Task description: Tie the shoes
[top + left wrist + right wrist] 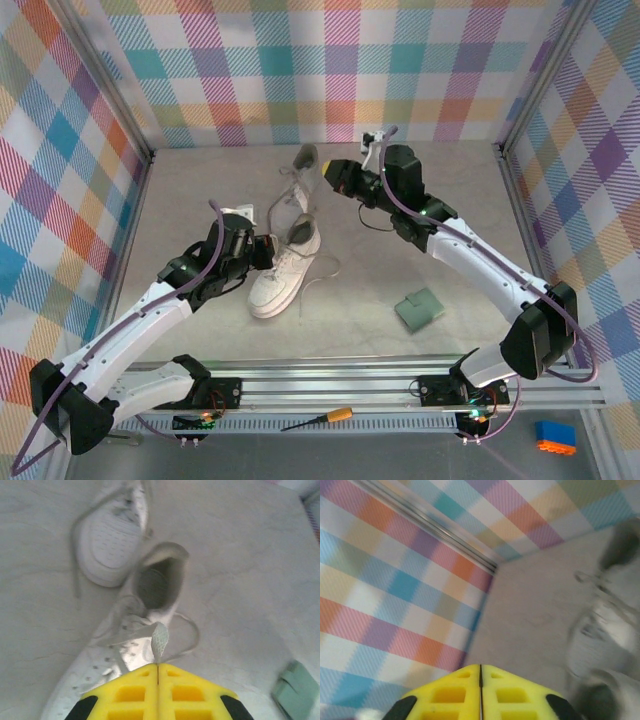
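Rail (330, 385) of aluminium along the near edge, carrying both arm bases. In front of it lie a screwdriver (320, 418) with an orange handle and, to the right, a blue and orange block (555, 437).

Green pad (418, 309): small and square, flat on the grey table (190, 190), right of the shoes (288, 245) and apart from them.

Left gripper (268, 250): at the left side of the near shoe (283, 275), over its laced part. In the left wrist view the yellow fingers (130, 692) are pressed together, pinching a flat white lace (159, 639) that rises from the seam between them.

Near shoe: white, upright on its sole, toe toward the arm bases, grey-lined opening facing up. Loose lace loops lie around its tongue and trail onto the table to its right.

Far shoe (293, 192): white, just beyond the near one's heel, with its laces loose. It is blurred in the right wrist view.

Right gripper (328, 175): held above the table just right of the far shoe. Its yellow fingers (512, 695) are clenched flush, with nothing visible between them.

Plaid walls (330, 60): pastel checks, enclosing the table on the far side, left and right.
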